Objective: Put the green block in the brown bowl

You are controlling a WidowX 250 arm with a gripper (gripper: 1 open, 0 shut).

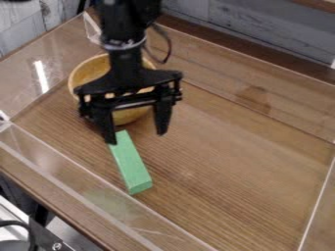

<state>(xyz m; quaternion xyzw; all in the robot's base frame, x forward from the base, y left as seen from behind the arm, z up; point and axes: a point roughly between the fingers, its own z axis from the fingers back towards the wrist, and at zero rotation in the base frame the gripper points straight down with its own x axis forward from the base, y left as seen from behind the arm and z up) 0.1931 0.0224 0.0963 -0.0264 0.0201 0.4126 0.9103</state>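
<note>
The green block (129, 167) lies flat on the wooden table, its length running from upper left to lower right. My gripper (129, 125) hangs over the block's upper end, pointing down. It is open, with one black finger (101, 124) to the left and the other finger (165, 118) to the right, well apart. Nothing is between them. The brown bowl (86, 76) stands behind the gripper at upper left, partly hidden by the arm, and what shows of its inside holds nothing.
A clear plastic wall (197, 235) rims the table along the front and sides. A clear folded plastic piece stood behind the bowl and is now partly hidden by the arm. Bare wood (249, 147) stretches to the right of the block.
</note>
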